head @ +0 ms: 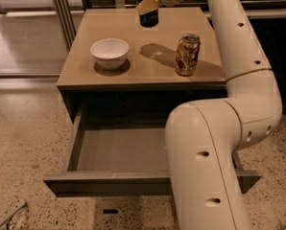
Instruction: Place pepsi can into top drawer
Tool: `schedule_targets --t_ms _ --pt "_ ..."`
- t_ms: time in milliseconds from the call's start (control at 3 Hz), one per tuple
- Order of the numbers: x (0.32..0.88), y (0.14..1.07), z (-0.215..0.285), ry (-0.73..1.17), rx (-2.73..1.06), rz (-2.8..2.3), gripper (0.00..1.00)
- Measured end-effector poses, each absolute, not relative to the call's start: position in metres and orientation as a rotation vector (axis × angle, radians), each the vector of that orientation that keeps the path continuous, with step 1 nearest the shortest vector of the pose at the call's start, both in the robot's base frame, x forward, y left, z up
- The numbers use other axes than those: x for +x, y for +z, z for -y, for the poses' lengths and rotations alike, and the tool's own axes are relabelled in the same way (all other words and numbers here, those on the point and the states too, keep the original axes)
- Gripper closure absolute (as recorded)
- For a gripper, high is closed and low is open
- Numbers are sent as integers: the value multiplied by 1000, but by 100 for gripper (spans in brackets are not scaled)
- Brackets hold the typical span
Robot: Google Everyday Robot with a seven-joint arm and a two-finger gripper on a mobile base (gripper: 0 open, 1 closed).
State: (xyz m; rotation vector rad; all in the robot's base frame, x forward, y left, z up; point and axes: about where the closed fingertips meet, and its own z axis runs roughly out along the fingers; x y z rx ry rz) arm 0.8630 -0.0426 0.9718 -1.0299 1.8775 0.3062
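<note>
My gripper (148,4) is high at the top of the view, above the far part of the table, and is shut on the pepsi can (147,16), a dark blue can with a silver top. The can hangs in the air above the tabletop, and its shadow (157,52) falls on the wood below. The top drawer (119,150) is pulled wide open under the table, grey-brown and shallow, with nothing seen inside. My white arm crosses in front of the drawer's right half and hides it.
A white bowl (110,52) sits on the left of the tan tabletop (133,71). A gold-brown dented can (187,54) stands upright on the right. A metal post rises at the back left. The floor is speckled terrazzo.
</note>
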Motion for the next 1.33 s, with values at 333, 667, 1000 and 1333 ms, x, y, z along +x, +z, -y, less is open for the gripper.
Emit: schedule_targets --t_ms 333,667,1000,1333 --pt "824 994 40 412 -1101 -1851 100" --pt "777 994 31 621 -1187 -1829 100" --pt "719 979 13 887 -1293 -1830 100" --pt "719 979 12 887 -1293 -1830 100"
